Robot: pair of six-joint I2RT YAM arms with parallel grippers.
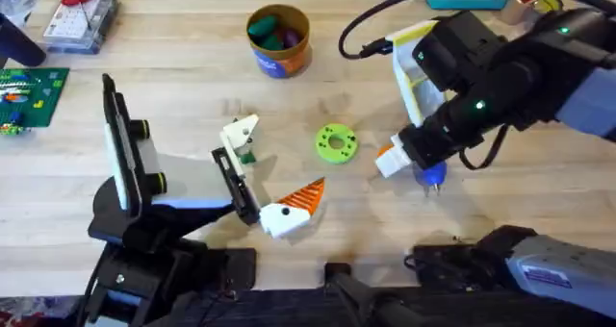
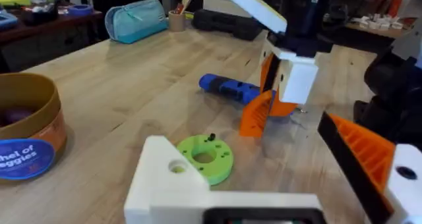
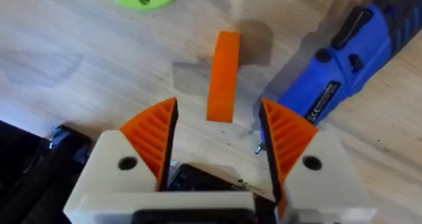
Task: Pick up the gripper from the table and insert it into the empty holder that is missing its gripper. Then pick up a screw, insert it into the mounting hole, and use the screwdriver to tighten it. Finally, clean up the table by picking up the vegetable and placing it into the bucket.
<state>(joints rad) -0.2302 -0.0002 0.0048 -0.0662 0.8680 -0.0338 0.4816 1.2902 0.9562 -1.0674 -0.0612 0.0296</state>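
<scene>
Hiding most of the gripper (image 3: 223,76), the right claw (image 3: 217,145) gapes above.

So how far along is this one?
Nothing looks finished yet. The right hand hovers open over the gripper, which rests on the table. The empty holder is unfilled; the screw, the screwdriver step and the bucket cleanup remain.
</scene>
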